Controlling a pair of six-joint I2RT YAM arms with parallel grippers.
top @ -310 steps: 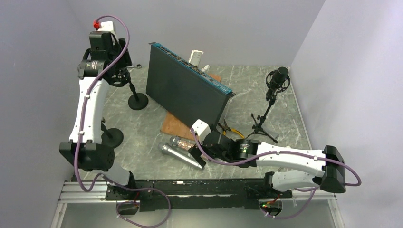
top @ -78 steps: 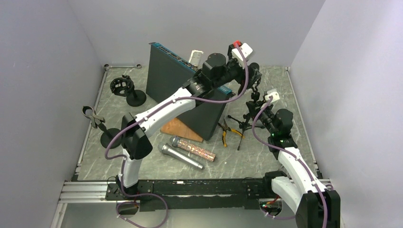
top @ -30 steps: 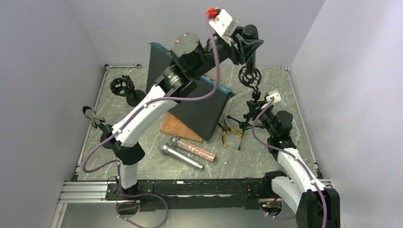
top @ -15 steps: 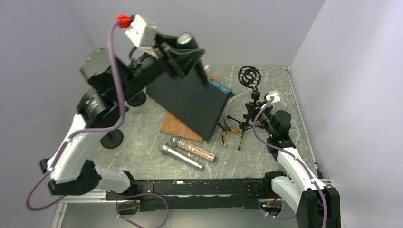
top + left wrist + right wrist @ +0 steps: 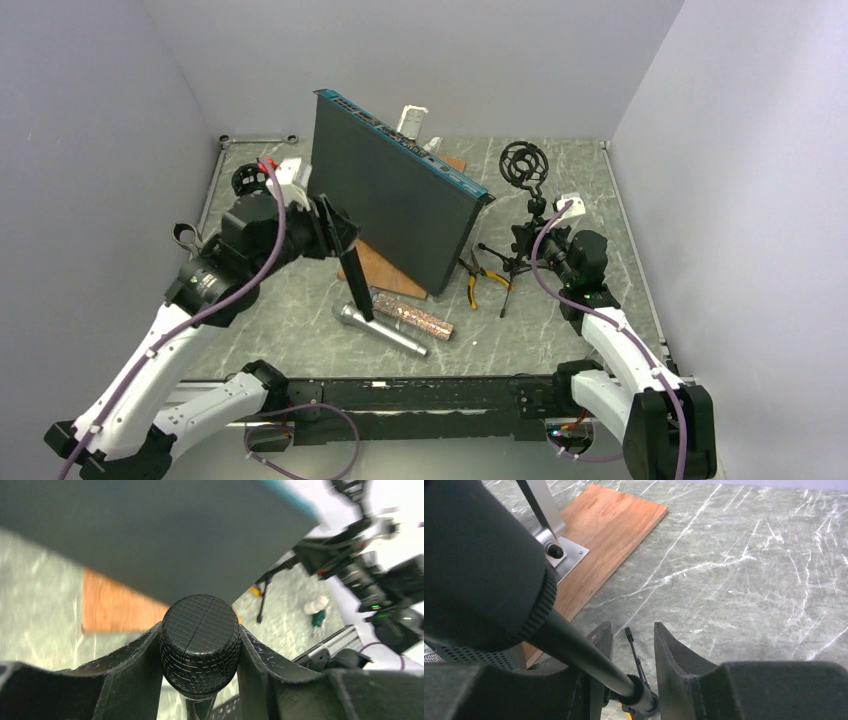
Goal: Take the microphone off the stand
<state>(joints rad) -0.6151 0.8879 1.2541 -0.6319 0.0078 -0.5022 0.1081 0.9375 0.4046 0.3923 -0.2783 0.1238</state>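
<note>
The black microphone (image 5: 352, 270) is out of the stand and hangs tilted, its lower end above the table by a silver microphone. My left gripper (image 5: 335, 225) is shut on it; in the left wrist view its gridded end (image 5: 200, 650) is squeezed between both fingers (image 5: 135, 665). The tripod stand (image 5: 535, 215) stands at the right with its round shock mount (image 5: 524, 163) empty. My right gripper (image 5: 522, 240) is at the stand's pole (image 5: 584, 655). Its jaws are apart around the pole, the right finger (image 5: 669, 650) clear of it.
A dark flat rack unit (image 5: 400, 205) leans over a wooden board (image 5: 375, 272) mid-table. A silver microphone (image 5: 385, 330) and a glittery one (image 5: 410, 315) lie in front of it. Yellow-handled pliers (image 5: 478, 278) lie by the tripod legs. Two more stands (image 5: 185, 240) are at far left.
My left arm swung the black microphone from high above the shock mount over to the left and down. My right gripper's jaws have begun to open around the stand's pole.
</note>
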